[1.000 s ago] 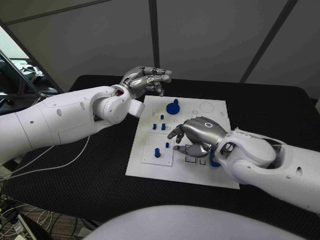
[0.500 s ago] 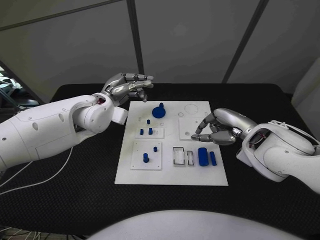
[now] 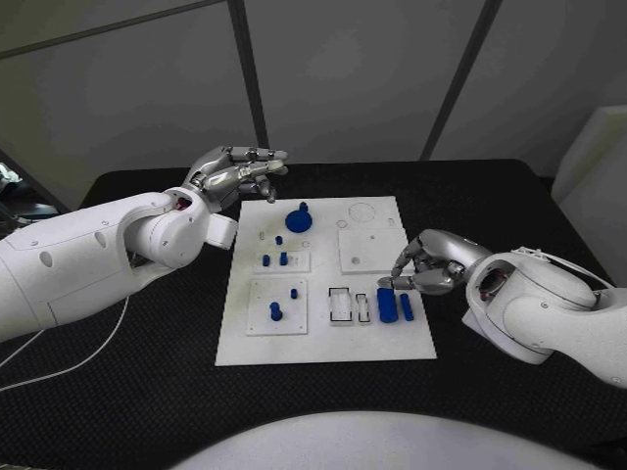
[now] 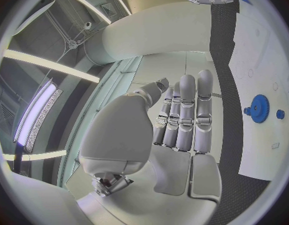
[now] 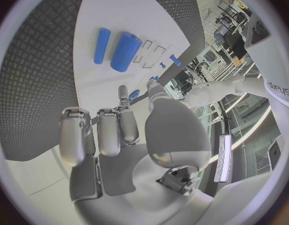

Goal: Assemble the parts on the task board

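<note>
Nearest you, the right hand (image 3: 424, 266) hangs curled and empty over the board (image 3: 328, 345); two blue bars (image 3: 394, 305) lie below its fingertips, so a careless descent could knock them out of place. Farther off, the left hand (image 3: 237, 168) is curled and empty too, beside the gear (image 3: 298, 219). No readable labels on the board.

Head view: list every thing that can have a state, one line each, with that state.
Left hand: raised beyond the board's far left corner, fingers curled, holding nothing.
Right hand: raised above the board's right side, fingers curled, nothing visibly held.
Blue gear: on the task board.
Thick blue cylinder: lying flat.
Thin blue cylinder: lying flat beside it.
</note>
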